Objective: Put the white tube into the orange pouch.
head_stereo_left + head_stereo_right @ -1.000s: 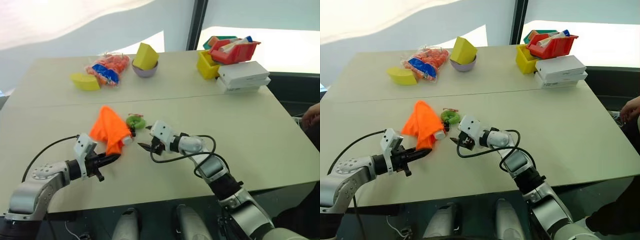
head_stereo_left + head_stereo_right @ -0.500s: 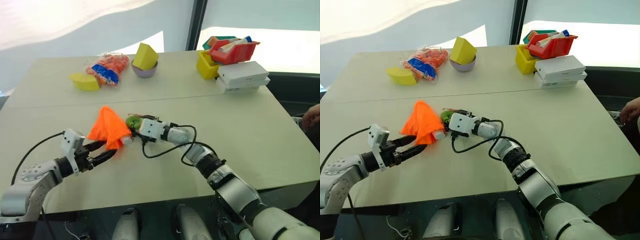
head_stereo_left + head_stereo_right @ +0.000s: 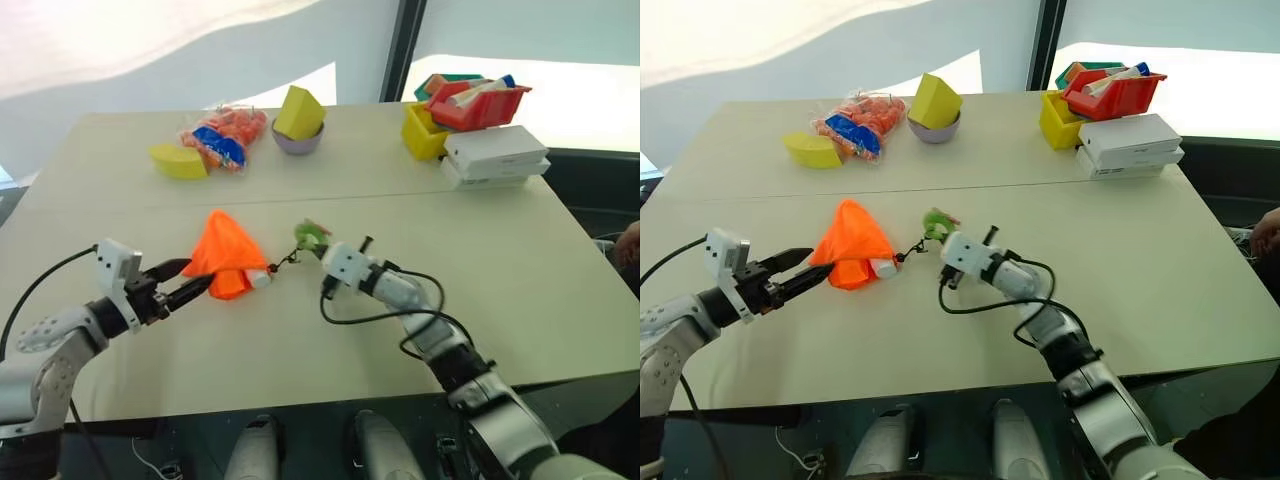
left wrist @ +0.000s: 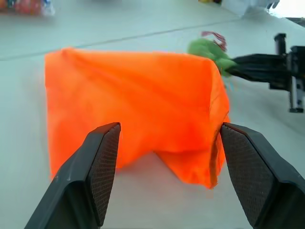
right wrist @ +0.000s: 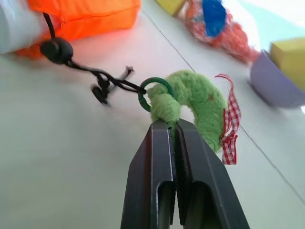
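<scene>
Orange pouch [image 3: 848,256] lies slumped, white tube [image 3: 883,268] cap apparently protruding. Right gripper [image 5: 174,125] level, clenched on green plush ball [image 5: 195,102]; left gripper [image 4: 164,143] released.

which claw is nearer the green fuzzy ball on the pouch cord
Right. The right claw is shut on the green ball. The left claw sits open at the left edge of the orange pouch.

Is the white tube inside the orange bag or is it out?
Mostly in. Only the white tube's capped end pokes out of the orange pouch's mouth; the rest is hidden under the fabric lying on the table.
</scene>
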